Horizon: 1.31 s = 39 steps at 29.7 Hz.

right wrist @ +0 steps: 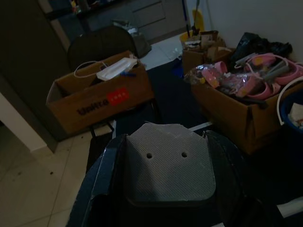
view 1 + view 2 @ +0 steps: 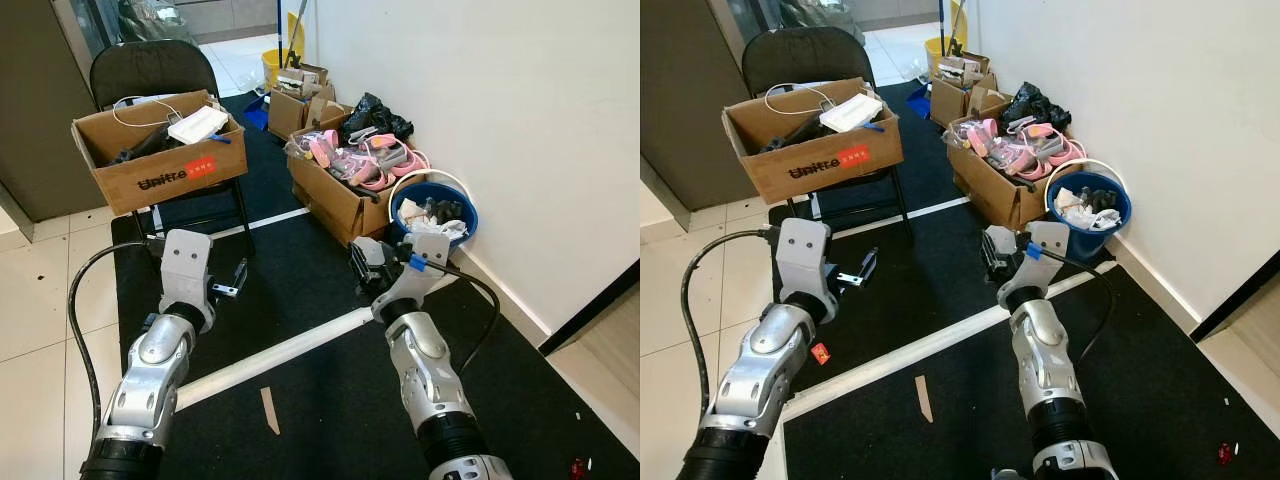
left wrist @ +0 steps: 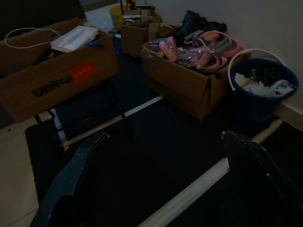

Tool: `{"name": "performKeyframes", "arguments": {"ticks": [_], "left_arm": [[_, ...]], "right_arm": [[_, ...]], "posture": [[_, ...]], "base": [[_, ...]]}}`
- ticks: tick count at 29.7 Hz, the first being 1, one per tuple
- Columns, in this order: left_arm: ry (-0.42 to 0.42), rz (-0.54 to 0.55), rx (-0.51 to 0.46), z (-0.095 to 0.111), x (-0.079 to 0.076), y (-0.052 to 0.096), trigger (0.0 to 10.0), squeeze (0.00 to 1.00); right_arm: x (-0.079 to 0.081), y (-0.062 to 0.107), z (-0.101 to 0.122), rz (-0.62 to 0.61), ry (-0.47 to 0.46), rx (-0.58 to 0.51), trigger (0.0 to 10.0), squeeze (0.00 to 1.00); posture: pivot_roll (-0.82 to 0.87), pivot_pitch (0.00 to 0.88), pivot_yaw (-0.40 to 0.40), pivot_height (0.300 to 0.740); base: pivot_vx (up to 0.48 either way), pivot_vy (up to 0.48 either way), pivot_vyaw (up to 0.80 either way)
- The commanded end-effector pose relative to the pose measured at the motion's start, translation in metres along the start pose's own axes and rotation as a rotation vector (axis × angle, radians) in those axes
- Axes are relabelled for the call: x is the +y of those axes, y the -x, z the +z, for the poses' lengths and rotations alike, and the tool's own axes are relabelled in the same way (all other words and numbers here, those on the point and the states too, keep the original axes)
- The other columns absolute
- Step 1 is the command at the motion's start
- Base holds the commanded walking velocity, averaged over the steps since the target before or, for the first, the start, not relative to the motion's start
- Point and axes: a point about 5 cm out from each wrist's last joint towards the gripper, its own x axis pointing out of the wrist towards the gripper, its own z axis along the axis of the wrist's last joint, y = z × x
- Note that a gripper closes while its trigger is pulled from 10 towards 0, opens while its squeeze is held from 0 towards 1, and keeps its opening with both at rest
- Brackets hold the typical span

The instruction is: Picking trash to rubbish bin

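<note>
The rubbish bin is a blue bucket [image 2: 1106,236] with a white handle, standing by the right wall and holding crumpled paper and dark scraps. A brown strip of cardboard [image 2: 270,410] lies on the black carpet between my arms. A small red scrap [image 2: 820,352] sits by the tiles under my left arm. My left gripper [image 2: 234,281] hovers over the carpet in front of the chair, open and holding nothing; its fingers [image 3: 78,177] stand wide apart. My right gripper [image 2: 994,256] is raised just left of the bucket, open, with its grey pad [image 1: 165,165] showing.
A black chair carries a Unitree cardboard box [image 2: 160,160] at the back left. An open box of pink items [image 2: 355,175] stands next to the bucket, with smaller boxes and a yellow bucket behind it. A white strip [image 2: 290,350] crosses the carpet. A red bit [image 2: 577,466] lies far right.
</note>
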Motion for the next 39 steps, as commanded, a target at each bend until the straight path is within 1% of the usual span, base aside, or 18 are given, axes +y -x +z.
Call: {"name": "performKeyframes", "arguments": {"ticks": [1,6,13,20,30,39], "left_arm": [[0.000,0.018,0.007,-0.0016,0.0044,0.0014,10.0,0.00],[-0.017,0.011,0.004,-0.0008,0.0046,0.0019,10.0,0.00],[-0.006,0.015,0.002,-0.0004,0.0043,0.0019,10.0,0.00],[0.005,0.000,-0.003,0.0000,0.0016,0.0016,10.0,0.00],[0.006,-0.005,-0.003,0.0009,0.0025,0.0017,10.0,0.00],[0.003,-0.011,0.000,0.0007,0.0026,0.0017,10.0,0.00]], "right_arm": [[0.0010,0.0030,-0.0077,0.003,0.001,0.028,10.0,0.00],[0.0016,0.0056,-0.0121,0.004,0.003,0.042,10.0,0.00],[-0.0001,0.0078,-0.0132,-0.006,0.005,0.045,10.0,0.00],[-0.0035,0.0098,-0.0138,-0.014,0.004,0.045,10.0,0.00],[-0.0009,0.0073,-0.0108,-0.012,-0.002,0.026,10.0,0.00],[-0.0017,0.0071,-0.0106,-0.019,-0.007,0.024,10.0,0.00]], "posture": [[0.04,0.143,0.062,0.740],[0.04,0.146,0.064,0.740],[0.03,0.145,0.070,0.740],[0.02,0.132,0.071,0.740],[0.03,0.125,0.070,0.740],[0.03,0.128,0.071,0.740]], "base": [[0.000,0.000,0.00],[0.000,0.000,0.00],[0.000,0.000,0.00],[0.284,0.000,0.00],[0.302,0.000,0.00],[0.302,0.000,0.00]]}}
